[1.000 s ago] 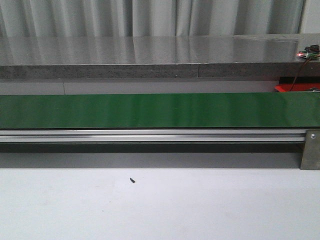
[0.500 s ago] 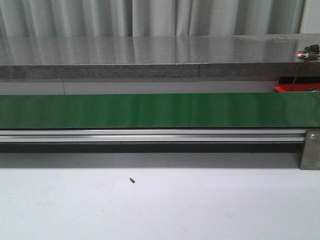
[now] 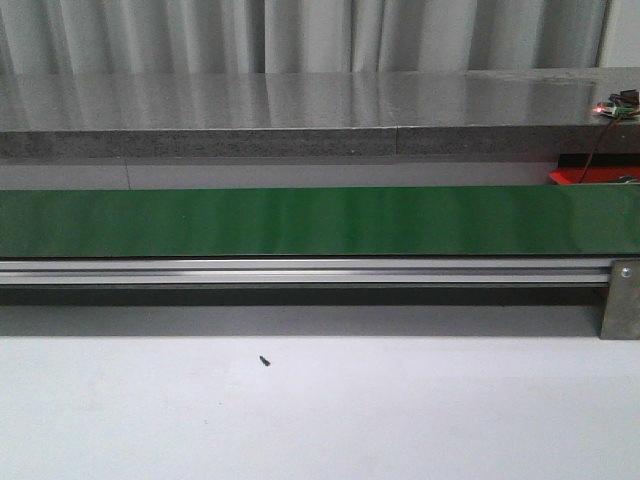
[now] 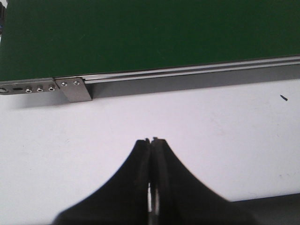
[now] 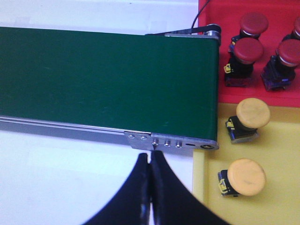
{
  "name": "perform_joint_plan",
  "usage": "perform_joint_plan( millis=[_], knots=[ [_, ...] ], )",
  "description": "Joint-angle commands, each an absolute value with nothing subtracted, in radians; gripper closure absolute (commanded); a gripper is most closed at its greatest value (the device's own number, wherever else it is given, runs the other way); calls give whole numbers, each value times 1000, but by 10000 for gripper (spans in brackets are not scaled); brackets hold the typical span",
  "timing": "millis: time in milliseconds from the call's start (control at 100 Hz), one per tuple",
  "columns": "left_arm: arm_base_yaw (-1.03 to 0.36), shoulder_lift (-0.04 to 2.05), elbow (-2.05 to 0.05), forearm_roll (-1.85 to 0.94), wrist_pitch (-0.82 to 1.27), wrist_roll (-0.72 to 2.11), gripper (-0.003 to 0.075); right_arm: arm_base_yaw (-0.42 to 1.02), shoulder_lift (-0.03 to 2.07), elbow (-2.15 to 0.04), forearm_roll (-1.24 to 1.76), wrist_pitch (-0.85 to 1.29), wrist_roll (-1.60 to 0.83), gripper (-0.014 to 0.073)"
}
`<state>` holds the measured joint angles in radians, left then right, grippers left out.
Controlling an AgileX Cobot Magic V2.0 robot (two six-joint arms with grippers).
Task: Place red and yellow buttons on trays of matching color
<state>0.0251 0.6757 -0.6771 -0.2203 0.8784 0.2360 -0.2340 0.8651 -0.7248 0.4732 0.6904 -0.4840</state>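
Observation:
In the right wrist view a red tray (image 5: 215, 14) holds several red buttons (image 5: 247, 50), and a yellow tray (image 5: 281, 154) beside it holds two yellow buttons (image 5: 253, 112) (image 5: 247, 176). Both trays sit at the end of the green conveyor belt (image 5: 108, 79). My right gripper (image 5: 151, 153) is shut and empty, over the white table just in front of the belt's end bracket. My left gripper (image 4: 151, 140) is shut and empty over the white table, in front of the belt's other end (image 4: 140, 33). The belt (image 3: 320, 220) carries no button. Neither gripper shows in the front view.
An aluminium rail (image 3: 300, 270) runs along the belt's front edge, with metal brackets at both ends (image 4: 75, 89) (image 5: 173, 139). A small dark speck (image 3: 264, 361) lies on the white table. A grey shelf (image 3: 300, 110) and a curtain stand behind the belt. A corner of the red tray (image 3: 590, 176) shows at far right.

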Motion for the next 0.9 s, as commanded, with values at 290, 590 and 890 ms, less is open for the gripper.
perform_joint_plan(
  millis=[290,590,890],
  knots=[
    [17,674,-702,-234,827,227,740,-143,781,-744,358,651,-297,652],
    [17,674,-702,-234,827,227,740,-39,677,-651,82,601,14,652],
    [17,674,-702,-234,827,227,740,-40,614,-595,76,558,14,652]
  ],
)
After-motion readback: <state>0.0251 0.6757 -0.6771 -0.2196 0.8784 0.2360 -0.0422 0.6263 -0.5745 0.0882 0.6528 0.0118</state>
